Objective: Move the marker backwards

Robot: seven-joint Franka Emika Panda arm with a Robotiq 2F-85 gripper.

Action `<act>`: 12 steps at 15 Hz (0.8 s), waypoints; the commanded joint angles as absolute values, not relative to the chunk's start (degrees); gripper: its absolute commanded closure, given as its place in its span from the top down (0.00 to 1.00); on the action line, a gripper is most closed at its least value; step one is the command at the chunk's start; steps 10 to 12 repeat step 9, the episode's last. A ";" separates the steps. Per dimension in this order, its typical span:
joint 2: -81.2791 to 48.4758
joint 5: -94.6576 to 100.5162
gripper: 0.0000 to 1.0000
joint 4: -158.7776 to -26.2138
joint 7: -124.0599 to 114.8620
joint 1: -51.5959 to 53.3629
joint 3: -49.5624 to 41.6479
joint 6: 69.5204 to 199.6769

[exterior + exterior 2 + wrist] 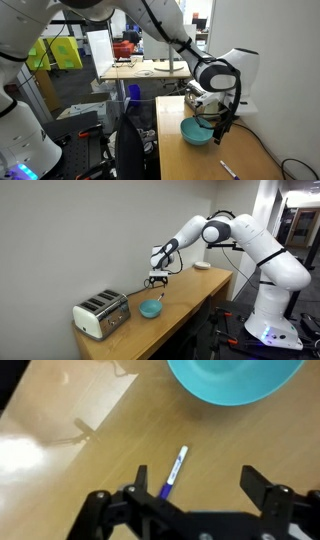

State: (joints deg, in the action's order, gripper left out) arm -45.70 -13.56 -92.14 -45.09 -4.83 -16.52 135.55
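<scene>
The white robot arm (262,252) reaches over a long wooden table (205,288). A silver toaster (101,313) stands at one end of the table, and a teal bowl (151,308) is near it. The gripper (198,488) hangs above the table, just beside the bowl, and holds nothing. Its two dark fingers (141,482) stand wide apart.

The marker (174,470) lies flat on the bare wood, apart from the bowl. In the wrist view it is between the fingers, closer to one of them. Its long axis runs from the gripper toward the bowl with a small tilt. The white end points to the bowl and the dark end to the gripper. In an exterior view the marker (228,168) lies diagonally.
</scene>
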 commanded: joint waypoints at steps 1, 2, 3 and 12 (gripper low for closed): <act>-39.02 -8.70 1.00 -100.52 -40.56 -2.70 -16.83 137.30; -37.55 -7.67 1.00 -102.24 -39.41 -2.35 -16.73 137.86; -36.59 -6.27 1.00 -103.42 -38.97 -1.54 -17.06 138.21; -33.69 0.45 1.00 -107.27 -38.39 0.38 -17.70 142.05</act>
